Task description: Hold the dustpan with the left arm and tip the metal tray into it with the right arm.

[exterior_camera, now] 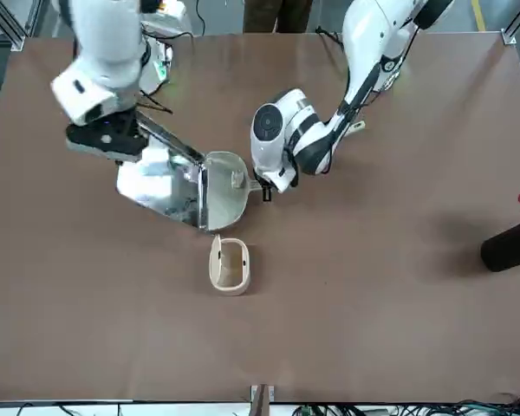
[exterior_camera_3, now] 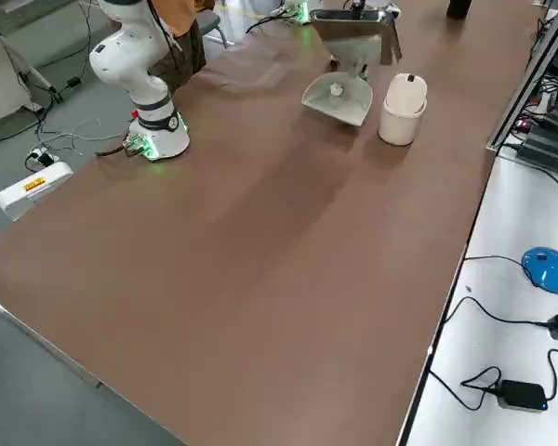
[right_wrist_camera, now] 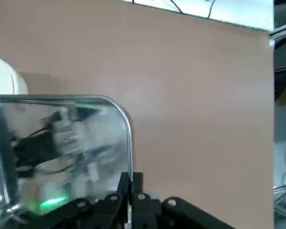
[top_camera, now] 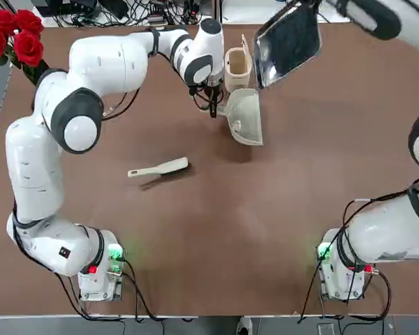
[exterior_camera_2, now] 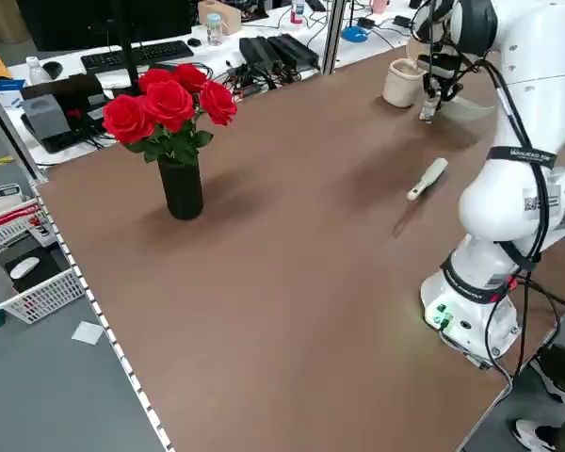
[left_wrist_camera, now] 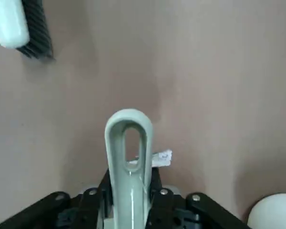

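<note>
At 12 o'clock in the top view, the left gripper (top_camera: 214, 105) is at the dustpan's handle, the dustpan (top_camera: 245, 117) reaching toward 4 o'clock from it. The metal tray (top_camera: 287, 43) tilts steeply at 1 o'clock, its lower end near the dustpan. The cream bin (top_camera: 237, 68) is between them, and 1 brush (top_camera: 159, 168) lies toward 10 o'clock from the table's middle. Red roses (top_camera: 15, 36) are at 10 o'clock.

In the front view, the tray slopes down from the right gripper at 10 o'clock, its lower edge over the dustpan's pan, which is held above the table (exterior_camera: 269, 329). The bin is at 6 o'clock from the pan.

From the left side view, the roses' black vase (exterior_camera_2: 181, 188) is at 10 o'clock.

Across the right side view, the dustpan is at 12 o'clock, directly below the tray.

The left wrist view has 2 fingers closed on the dustpan's handle.

Through the right wrist view, the right gripper (right_wrist_camera: 130, 183) is closed, its 2 fingers pinching the tray's rim.
</note>
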